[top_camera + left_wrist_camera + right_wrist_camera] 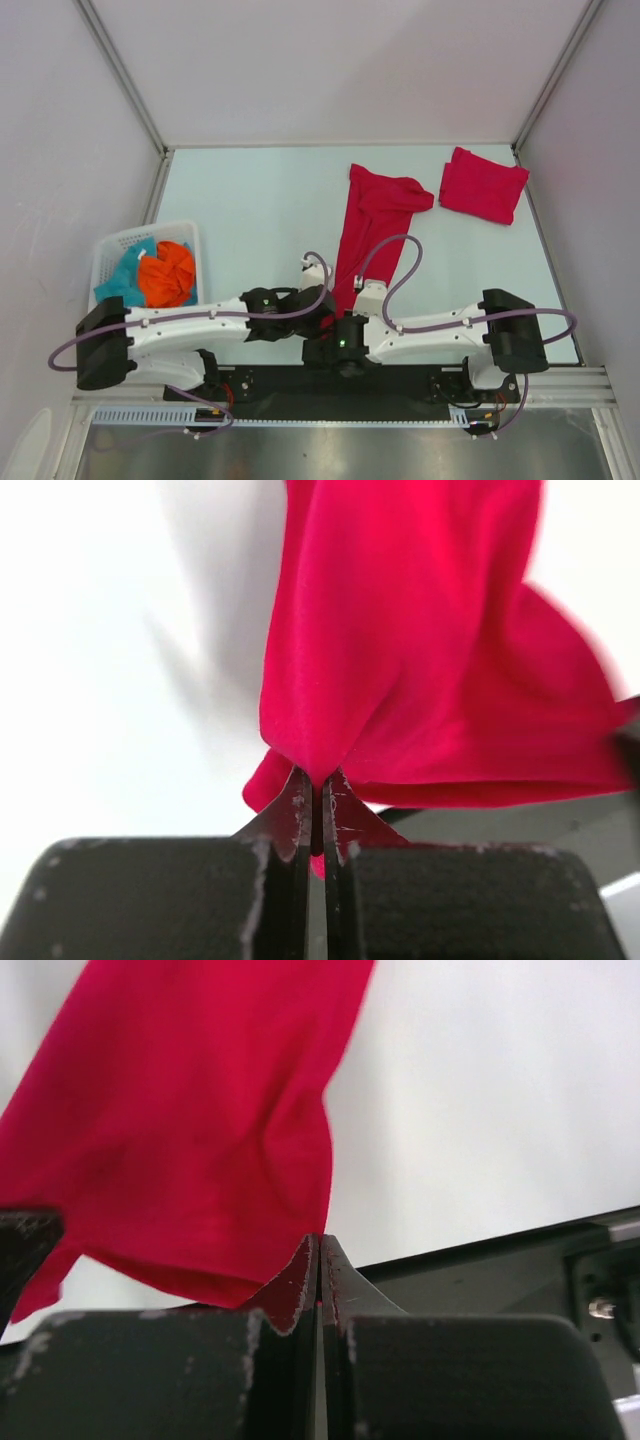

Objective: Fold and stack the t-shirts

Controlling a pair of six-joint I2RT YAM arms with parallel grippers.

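Observation:
A long, bunched crimson t-shirt point(368, 225) lies stretched from the table's far middle toward the arms. Its near hem reaches both grippers. My left gripper point(317, 780) is shut on a pinch of this cloth, which rises in folds right above the fingertips. The right gripper point(320, 1242) is shut too, with the shirt's edge at its tips and a sliver of red between the jaws. In the top view the two grippers sit close together at the near edge, left point(318, 310) and right point(340, 330). A second t-shirt point(483, 185) lies folded at the far right.
A white basket point(110, 250) at the left holds teal and orange cloth. Grey walls with metal rails enclose the table on three sides. A black rail point(340, 385) with the arm bases runs along the near edge.

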